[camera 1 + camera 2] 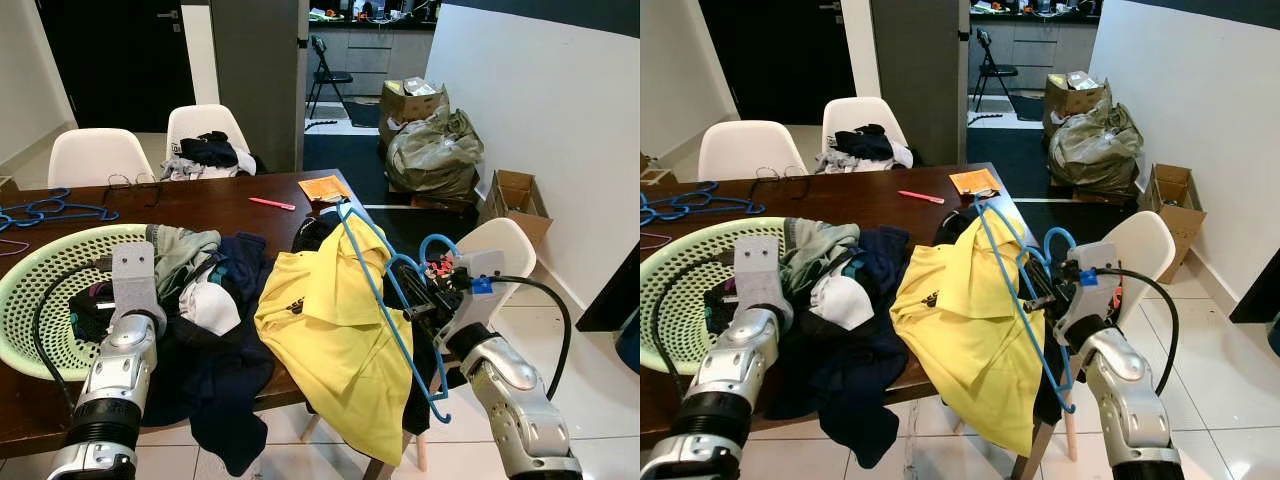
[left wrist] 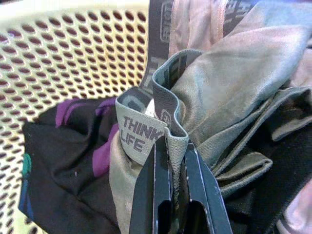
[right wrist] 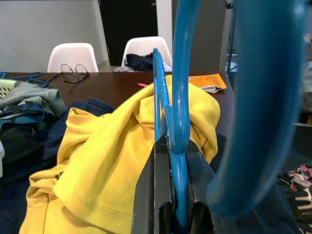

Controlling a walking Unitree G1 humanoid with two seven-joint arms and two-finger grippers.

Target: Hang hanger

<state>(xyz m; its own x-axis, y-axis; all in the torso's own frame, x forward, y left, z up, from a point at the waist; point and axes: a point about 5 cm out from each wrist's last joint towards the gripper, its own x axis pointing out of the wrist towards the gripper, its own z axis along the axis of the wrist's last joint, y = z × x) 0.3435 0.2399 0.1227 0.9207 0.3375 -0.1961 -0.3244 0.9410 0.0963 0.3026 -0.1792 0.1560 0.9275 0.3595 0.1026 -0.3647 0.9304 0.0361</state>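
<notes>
Right gripper (image 3: pixel 171 195): the two black fingers (image 3: pixel 151 190) are clamped on a bar of the blue plastic hanger (image 1: pixel 385 290), near the base of its hook, as the right wrist view shows. The hanger is held tilted off the desk's right end, its upper end against the yellow polo shirt (image 1: pixel 335 330) and its lower corner hanging below the desk edge. The shirt lies draped over the desk corner and hangs down beside the white chair (image 1: pixel 505 250); whether it is threaded on the hanger cannot be told.

Handling, judged: the hanger looks light, stiff and smooth, so it may swivel in a narrow pinch. A hold close to the hook neck, as here, should leave the hook free for a rail. The shirt is soft and limp and would slide off a tilted shoulder bar.

Left gripper (image 2: pixel 173 190): fingers closed on a fold of grey-green garment (image 2: pixel 219 92) with a printed waistband, at the rim of the pale green laundry basket (image 1: pixel 40 270) on the dark wooden desk (image 1: pixel 220 205).

Beyond: more blue hangers (image 1: pixel 45 210) lie on the desk's far left.
</notes>
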